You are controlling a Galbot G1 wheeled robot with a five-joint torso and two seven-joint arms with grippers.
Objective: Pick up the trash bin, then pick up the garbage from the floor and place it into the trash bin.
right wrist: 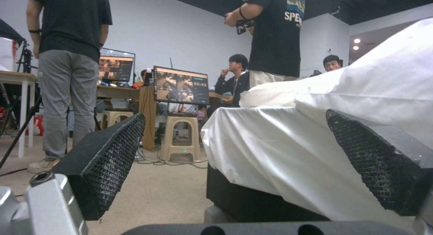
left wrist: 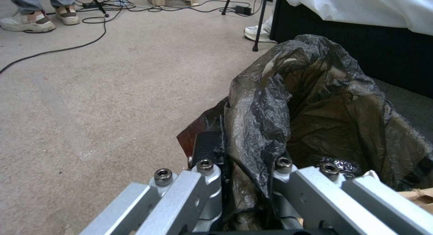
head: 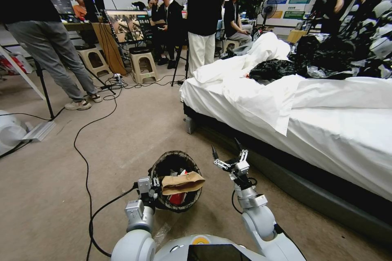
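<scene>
Crinkled glossy black plastic bag [left wrist: 324, 103], matt brown paper bag [head: 181, 182], rough carpet [head: 122, 130].

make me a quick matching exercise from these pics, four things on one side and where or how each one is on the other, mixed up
Things:
1. trash bin
2. brown paper bag
3. right gripper
4. bed

States:
A. open, holding nothing, raised beside the bin
B. covered in white sheets, on the robot's right
C. held at its rim by the left gripper
D. lying across the bin's rim

Pairs: 1-C, 2-D, 3-A, 4-B
</scene>
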